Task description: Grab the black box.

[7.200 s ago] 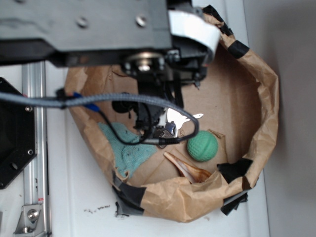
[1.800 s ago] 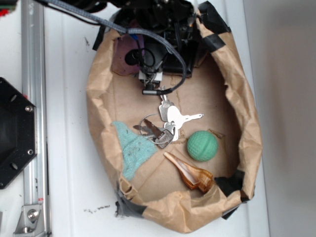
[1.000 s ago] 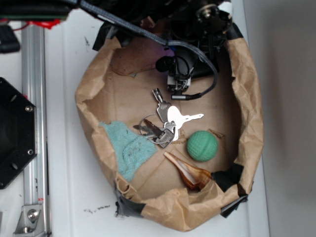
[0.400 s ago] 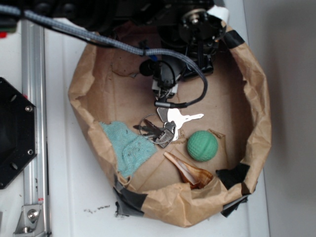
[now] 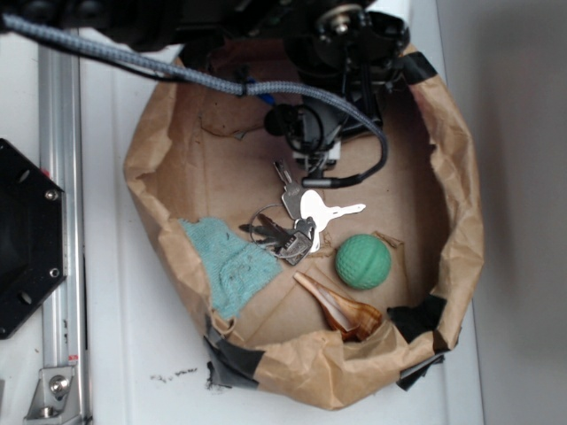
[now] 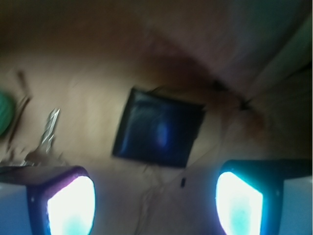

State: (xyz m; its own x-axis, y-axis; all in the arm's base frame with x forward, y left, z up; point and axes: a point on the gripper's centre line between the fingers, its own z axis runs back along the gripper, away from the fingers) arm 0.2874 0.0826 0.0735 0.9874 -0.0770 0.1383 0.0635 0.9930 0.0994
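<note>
**Black box lies ahead of the spread pincer, between its two fingers**

Exterior view: the crumpled brown paper bag (image 5: 456,204), taped with black strips, sits on the white desk (image 5: 124,354). The robot arm reaches in over the bag's far rim, and its pincer (image 5: 316,162) hangs above the bag floor, just beyond the bunch of silver keys (image 5: 297,221). The small flat square black box cannot be made out here; the arm's dark body covers that part of the bag. Nearer than the keys lie a green dimpled ball (image 5: 363,261), a teal cloth (image 5: 229,270) and a brown and cream seashell (image 5: 341,310), all well apart from the pincer.

Wrist view: the small flat square black box (image 6: 159,127) lies flat on the brown paper, turned slightly so that its edges run askew to the line between the fingers. It sits just ahead of the pincer (image 6: 155,196), roughly centred in the gap, a little toward the left finger. The fingers (image 6: 71,203) stand wide apart, glowing at the bottom corners, holding nothing and touching nothing. One key blade (image 6: 47,132) lies left of the box, clear of it. Judging from this, the coming move calls for a short advance and descent to straddle the box.
</note>
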